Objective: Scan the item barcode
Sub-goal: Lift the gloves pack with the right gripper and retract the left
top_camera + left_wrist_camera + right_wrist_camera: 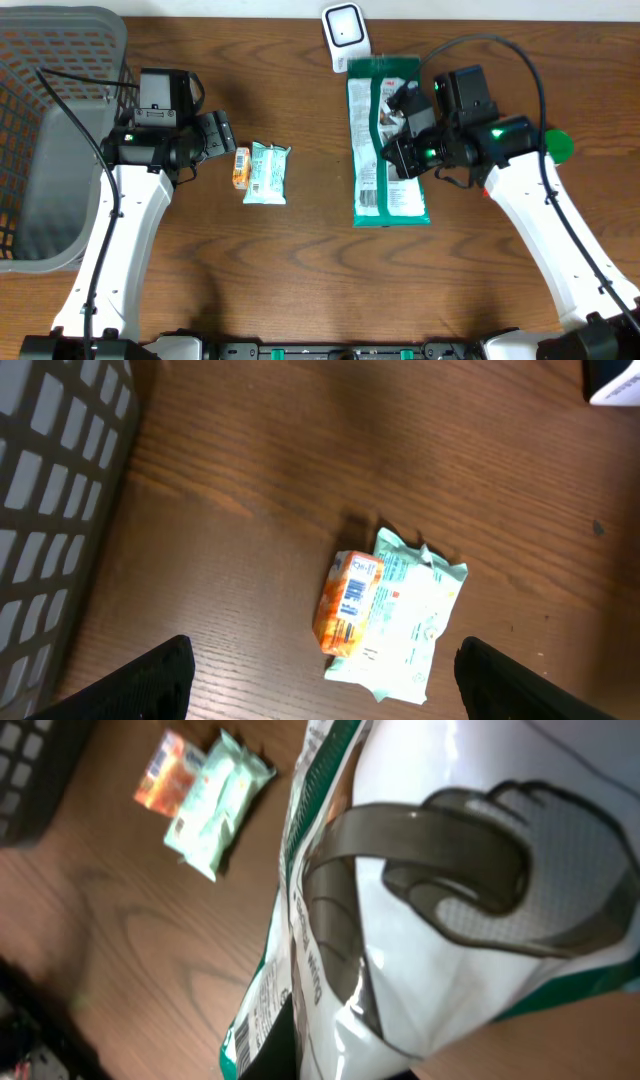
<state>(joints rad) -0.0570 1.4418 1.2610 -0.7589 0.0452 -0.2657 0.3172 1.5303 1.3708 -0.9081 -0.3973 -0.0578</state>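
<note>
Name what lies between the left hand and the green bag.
An orange pack and a mint packet, touching, then bare table before the green bag; overhead view.

The wooden table bears grey basket, white scanner, and orange packet touching mint packet.

Overhead looks straight down on the whole table; left wrist hangs near above orange packet and pale-green pouch; right wrist, tight against the green-and-white bag, shares both.
</note>
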